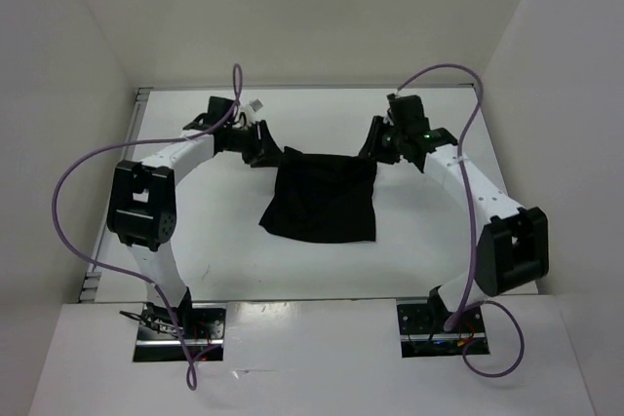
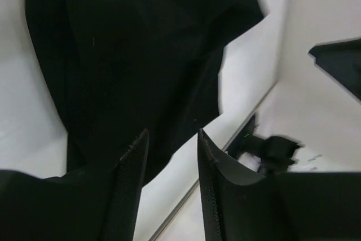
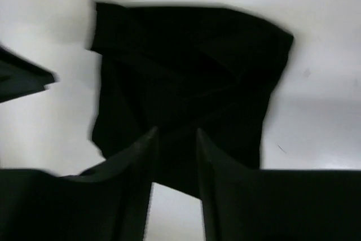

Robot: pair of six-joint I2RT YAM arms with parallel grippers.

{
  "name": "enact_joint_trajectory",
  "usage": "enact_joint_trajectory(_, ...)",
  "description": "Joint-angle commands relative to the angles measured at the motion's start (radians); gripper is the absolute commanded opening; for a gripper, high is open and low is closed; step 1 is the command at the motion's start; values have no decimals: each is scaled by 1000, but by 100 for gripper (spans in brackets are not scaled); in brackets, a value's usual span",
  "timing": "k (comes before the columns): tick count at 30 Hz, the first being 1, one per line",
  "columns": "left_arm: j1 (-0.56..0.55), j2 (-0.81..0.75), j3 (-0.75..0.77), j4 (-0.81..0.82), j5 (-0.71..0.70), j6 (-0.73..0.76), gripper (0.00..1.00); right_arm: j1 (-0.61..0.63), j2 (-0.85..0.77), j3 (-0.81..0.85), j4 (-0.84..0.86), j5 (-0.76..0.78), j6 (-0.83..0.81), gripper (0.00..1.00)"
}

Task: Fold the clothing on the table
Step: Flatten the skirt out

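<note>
Top external view gives me the clothing as a dark, roughly square, rumpled patch lying flat on the table, about mid-table and between my two arms. White walls close in the far side and both flanks. A purple cable arcs over the right arm.

The left gripper sits just beside the cloth's far left corner, and the right gripper just beside its far right corner. From this height I cannot tell whether either one touches the fabric.

On the left wrist camera, the left gripper has its jaws apart. Bare tabletop shows in the lower part of the gap and nothing is pinched between them. The clothing fills most of that picture beyond the fingertips.

On the right wrist camera, the right gripper is also spread, with white table visible low between the fingers and no fabric caught there. The clothing lies ahead of it, creased and folded over itself, and its edges are blurred.
</note>
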Motion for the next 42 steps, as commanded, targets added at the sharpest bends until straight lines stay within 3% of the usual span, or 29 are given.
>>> enact_joint_trajectory(1,-59,-11,2,-160,-140,234,47,54,83,-3,-124,186,-35,34)
enact_joint_trajectory(2,-72,-11,2,-180,-140,286,46,63,106,11,-149,248,-35,28)
enact_joint_trajectory(3,-84,-21,2,-195,-140,303,45,83,132,39,-193,273,-35,13)
enact_joint_trajectory(6,-139,-21,-48,-185,-82,297,37,117,226,62,-209,283,-35,0)
enact_joint_trajectory(13,-199,16,-130,-129,-111,237,28,141,434,152,-157,224,-35,0)
enact_joint_trajectory(17,-199,-8,-75,-154,-143,246,28,131,650,438,-178,261,-67,0)
enact_joint_trajectory(22,-199,5,-64,-212,-189,282,28,71,755,781,-177,298,-46,0)
enact_joint_trajectory(27,-210,-25,-125,-191,-229,262,28,40,810,961,-221,361,-35,1)
enact_joint_trajectory(30,-210,-57,-102,-191,-281,240,36,49,752,911,-159,361,-45,4)
enact_joint_trajectory(32,-198,-57,-76,-191,-321,231,39,49,695,837,-142,311,-46,14)
enact_joint_trajectory(35,-175,-33,-10,-200,-321,231,43,58,686,812,-272,266,-27,18)
enact_joint_trajectory(39,-175,-13,25,-200,-305,219,41,132,567,546,-199,252,-36,4)
enact_joint_trajectory(42,-205,-25,-7,-148,-271,181,38,161,517,460,-186,208,-36,0)
